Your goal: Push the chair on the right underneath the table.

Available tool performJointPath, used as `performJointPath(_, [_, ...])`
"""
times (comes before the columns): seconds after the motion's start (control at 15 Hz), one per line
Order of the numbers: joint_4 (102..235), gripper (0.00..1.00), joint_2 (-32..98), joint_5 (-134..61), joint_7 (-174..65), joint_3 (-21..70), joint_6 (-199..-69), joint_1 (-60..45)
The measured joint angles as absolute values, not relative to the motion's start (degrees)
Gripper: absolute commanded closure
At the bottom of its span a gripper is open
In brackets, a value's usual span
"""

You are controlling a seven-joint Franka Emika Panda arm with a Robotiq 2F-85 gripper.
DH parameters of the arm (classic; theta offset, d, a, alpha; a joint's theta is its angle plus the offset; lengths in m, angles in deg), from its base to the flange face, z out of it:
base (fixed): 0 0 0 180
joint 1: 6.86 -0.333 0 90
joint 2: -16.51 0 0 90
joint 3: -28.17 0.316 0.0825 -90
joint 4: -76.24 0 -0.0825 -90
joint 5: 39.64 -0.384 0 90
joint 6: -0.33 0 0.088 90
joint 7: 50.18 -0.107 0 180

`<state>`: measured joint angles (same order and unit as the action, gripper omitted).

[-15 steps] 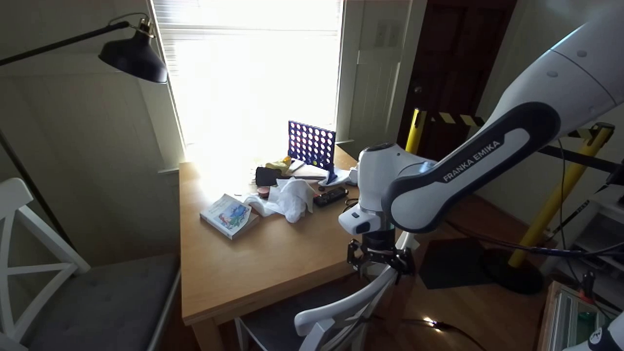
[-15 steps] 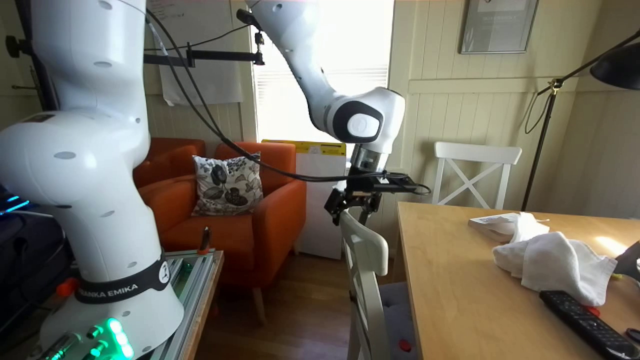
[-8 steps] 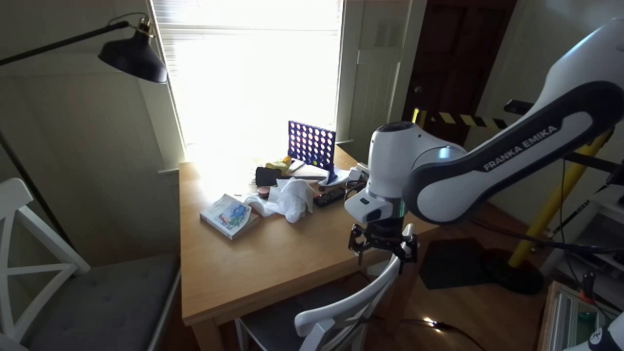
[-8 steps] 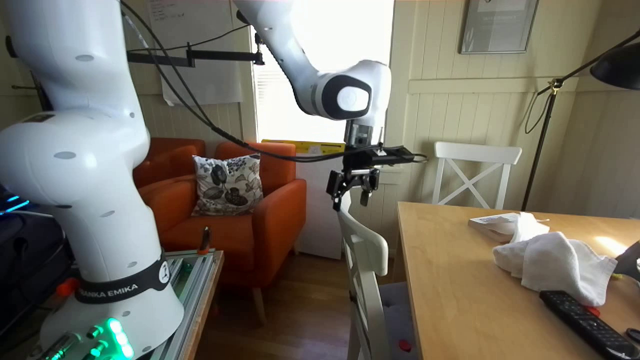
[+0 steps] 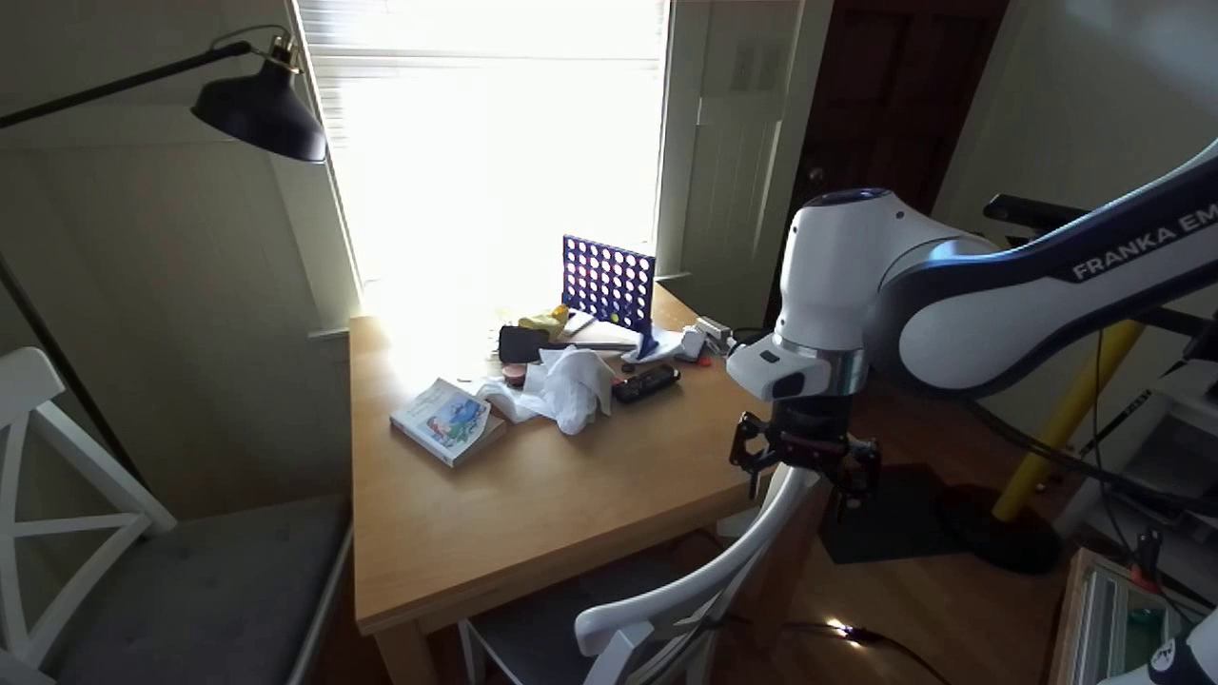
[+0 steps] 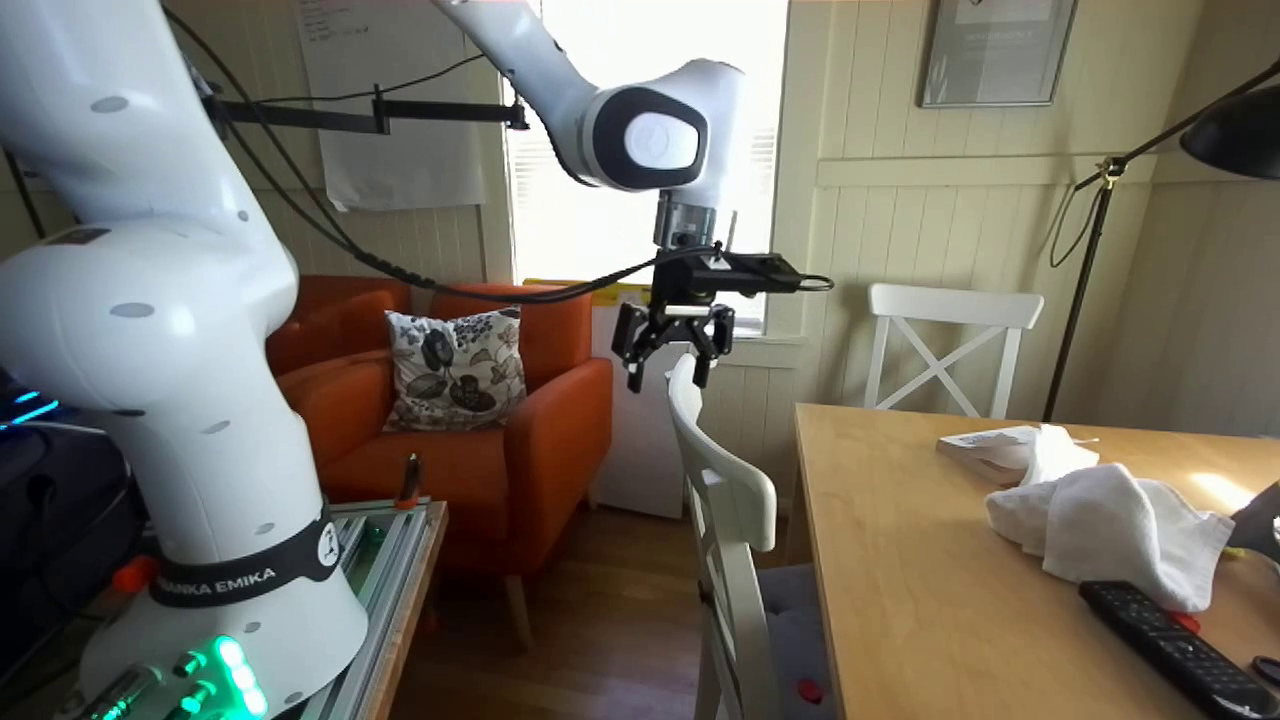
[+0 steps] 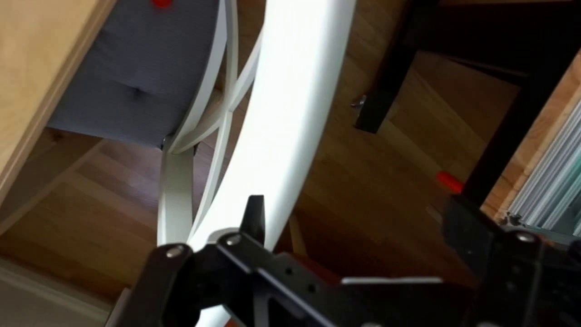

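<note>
The white X-back chair (image 5: 685,596) stands at the table's near side in an exterior view. Its top rail also shows in an exterior view (image 6: 735,480) and in the wrist view (image 7: 295,100). Its grey seat pad (image 7: 140,72) reaches partly under the edge of the light tan table (image 7: 41,54). The table also shows in both exterior views (image 5: 514,514) (image 6: 900,580). My gripper (image 6: 669,380) is open with nothing between its fingers, by the far end of the top rail. In the wrist view one finger (image 7: 254,215) overlaps the rail; contact cannot be told.
A second white chair (image 6: 955,310) stands at another table side. A book (image 5: 442,423), white cloth (image 5: 571,390), remote (image 5: 647,382) and blue game grid (image 5: 609,281) are on the table. An orange armchair (image 6: 560,420) stands behind the arm. A floor lamp (image 5: 262,109) stands at the wall.
My gripper has risen from around the chair's top rail and moved away from the table, toward the robot's base. It stays open. The chair and table have not visibly moved.
</note>
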<state>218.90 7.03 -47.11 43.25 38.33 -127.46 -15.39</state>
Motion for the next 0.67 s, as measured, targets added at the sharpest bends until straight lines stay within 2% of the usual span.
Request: performJointPath(0.67, [220.13,0.0,6.37,-48.17,43.25,37.96,-127.34,-15.8])
